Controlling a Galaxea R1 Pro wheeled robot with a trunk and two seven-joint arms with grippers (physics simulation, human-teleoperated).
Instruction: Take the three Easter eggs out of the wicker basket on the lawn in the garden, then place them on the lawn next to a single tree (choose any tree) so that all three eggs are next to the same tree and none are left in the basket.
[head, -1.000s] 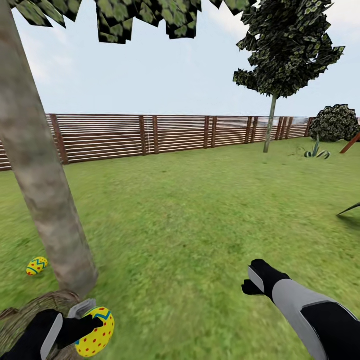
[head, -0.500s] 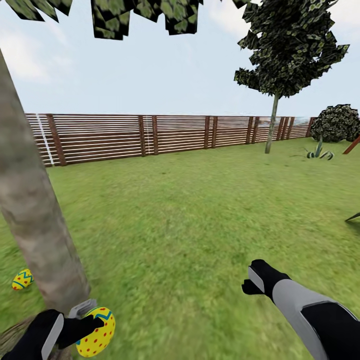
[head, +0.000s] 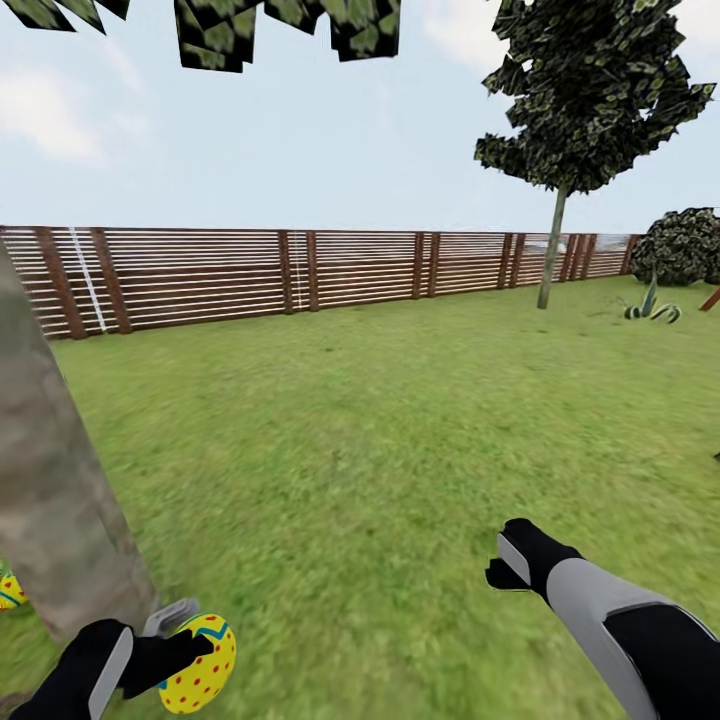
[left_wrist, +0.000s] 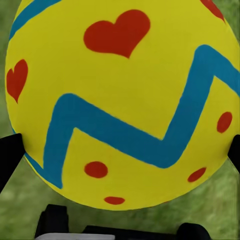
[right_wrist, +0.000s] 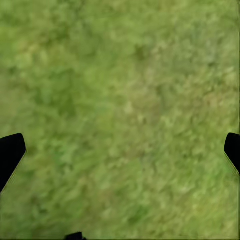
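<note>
The left gripper (head: 185, 640) is clamped on a yellow Easter egg (head: 200, 665) — red hearts, blue zigzag — just beside the tree trunk (head: 50, 490). A second egg (head: 8, 592) lies on the lawn (head: 380, 430) at the trunk's far side. The right gripper (head: 505, 565) hangs over bare grass, jaws spread wide, holding nothing.

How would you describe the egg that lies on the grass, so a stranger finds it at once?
Start at the thick pale trunk of the tree. At its foot, on the lawn, lies a yellow Easter egg, cut by the picture's edge. The other egg is held in the left pincer.
</note>
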